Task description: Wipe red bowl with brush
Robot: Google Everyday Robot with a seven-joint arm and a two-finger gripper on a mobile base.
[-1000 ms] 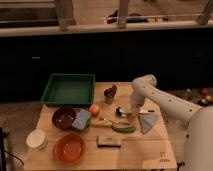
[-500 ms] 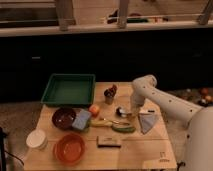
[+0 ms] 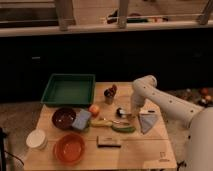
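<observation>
Brush [image 3: 120, 112] lies flat on the tabletop a bit R of ctr, about midway btwn the back and front edges. Its small dark round head points twd the L edge, and the pale handle runs R, under the arm's end. Gripper [image 3: 134, 111] is down low at the handle end, just above or on the brush; contact unclear, and it's shut, but can't tell whether on anything. White arm [image 3: 165, 102] reaches in from beyond the R edge, elbow bent over the back-R part of the table.

Just in front of the brush: a yellow-green item [image 3: 116, 126], long and lying flat; what it is I can't tell. Grey cloth [image 3: 148, 121] sits R of that, near the R edge, beside the gripper. Small cup w/ utensils [image 3: 109, 95] stands behind the brush, twd the back edge. Orange fruit [image 3: 94, 109] is L of the brush head, apart from it.

Red bowl [image 3: 69, 149], bright orange-red, sits near the front-L corner, well apart from the brush. Dark scrubbing block [image 3: 108, 142] is just R of it along the front edge. White cup [image 3: 36, 139] is by the L edge, beside the bowl. Dark maroon bowl [image 3: 63, 118] is behind the red one, w/ a blue sponge [image 3: 81, 120] touching its R side. Green tray [image 3: 68, 90] fills the back-L corner.
</observation>
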